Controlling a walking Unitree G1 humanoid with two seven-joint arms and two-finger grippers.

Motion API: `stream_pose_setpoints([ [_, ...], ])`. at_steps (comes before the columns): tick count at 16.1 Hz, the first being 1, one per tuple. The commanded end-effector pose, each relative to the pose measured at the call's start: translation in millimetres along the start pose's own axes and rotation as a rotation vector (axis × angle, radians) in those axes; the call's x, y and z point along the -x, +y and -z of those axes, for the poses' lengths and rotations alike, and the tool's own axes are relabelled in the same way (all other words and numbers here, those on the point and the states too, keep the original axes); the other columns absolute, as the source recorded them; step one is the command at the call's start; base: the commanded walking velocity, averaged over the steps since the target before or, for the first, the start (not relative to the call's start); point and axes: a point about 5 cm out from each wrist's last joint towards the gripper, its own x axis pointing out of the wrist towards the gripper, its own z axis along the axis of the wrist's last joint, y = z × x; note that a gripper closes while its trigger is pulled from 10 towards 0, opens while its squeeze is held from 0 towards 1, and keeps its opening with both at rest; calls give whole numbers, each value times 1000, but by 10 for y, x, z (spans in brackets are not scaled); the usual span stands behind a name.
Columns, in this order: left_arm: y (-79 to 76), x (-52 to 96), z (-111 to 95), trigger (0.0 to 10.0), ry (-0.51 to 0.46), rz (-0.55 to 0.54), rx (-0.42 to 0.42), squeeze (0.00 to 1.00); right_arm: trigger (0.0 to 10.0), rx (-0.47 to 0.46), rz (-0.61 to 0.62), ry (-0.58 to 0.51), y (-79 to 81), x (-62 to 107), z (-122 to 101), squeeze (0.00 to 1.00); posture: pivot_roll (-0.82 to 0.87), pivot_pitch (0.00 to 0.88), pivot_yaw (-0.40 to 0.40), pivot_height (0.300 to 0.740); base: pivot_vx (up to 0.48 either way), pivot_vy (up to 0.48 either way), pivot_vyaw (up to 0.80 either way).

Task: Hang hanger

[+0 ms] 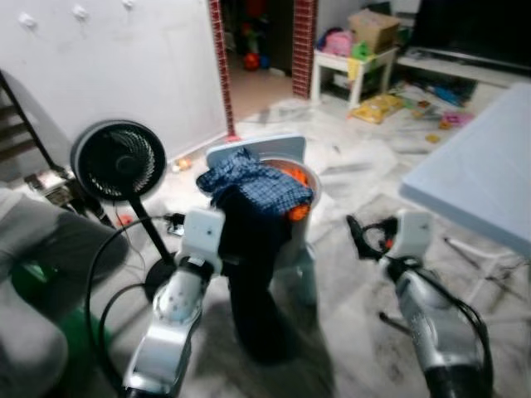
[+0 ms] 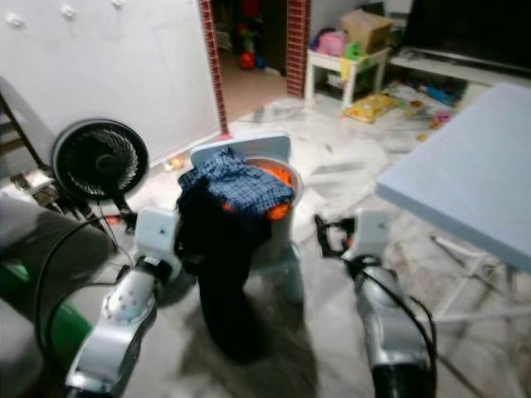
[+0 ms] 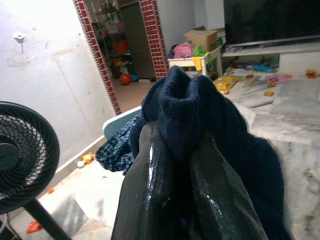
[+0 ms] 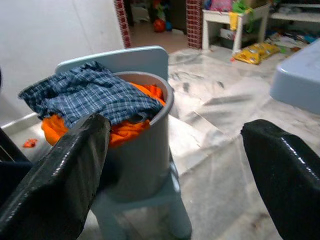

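Navy cloth garment is hanging from the left gripper, whose fingers are clenched on its bunched top, just in front of the grey bucket. Beside the bucket, the right gripper is hovering with fingers spread wide, grasping nothing.

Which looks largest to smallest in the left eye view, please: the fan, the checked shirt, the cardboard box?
1. Fan, counting head and stand.
2. Checked shirt on the bucket, clearly smaller.
3. Cardboard box, smallest, though it stands far back, so distance shrinks it.
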Motion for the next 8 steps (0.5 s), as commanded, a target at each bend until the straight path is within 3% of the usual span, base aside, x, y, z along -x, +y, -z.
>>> stream_pose_setpoints([
  [1,82,-15,-34,10000,-23,-22,-8,0,10000,-11,-23,-18,99,-64,-52,0,-80,0,54,740,0,0,-400],
  [8,129,-259,59,10000,-21,-56,2,0,10000,26,28,-55,-91,-205,-181,0,-122,0,56,740,0,0,-800],
])
